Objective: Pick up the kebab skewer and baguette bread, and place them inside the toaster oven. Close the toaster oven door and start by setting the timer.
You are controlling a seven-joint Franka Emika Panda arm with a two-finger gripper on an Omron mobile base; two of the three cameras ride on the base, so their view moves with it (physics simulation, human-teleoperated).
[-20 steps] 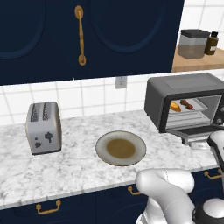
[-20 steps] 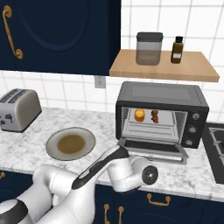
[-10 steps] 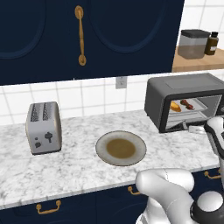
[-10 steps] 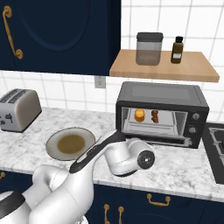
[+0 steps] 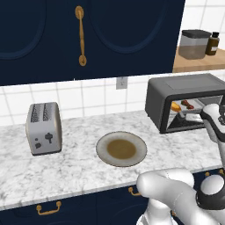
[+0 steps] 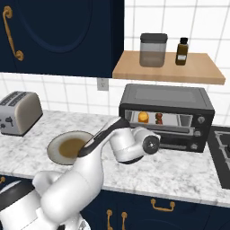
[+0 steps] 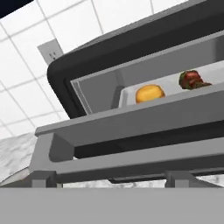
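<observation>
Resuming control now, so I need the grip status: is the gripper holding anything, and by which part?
Holding nothing. The hand is up against the half-raised toaster oven door near its bar handle, but the fingertips are spread wide apart. The baguette bread and kebab skewer lie inside.

No readable text, label, brand, number or sign appears on anything.

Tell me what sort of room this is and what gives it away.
A home kitchen, rendered: a marble counter under navy cabinets, with a toaster, a plate and a toaster oven against a white tiled wall.
</observation>
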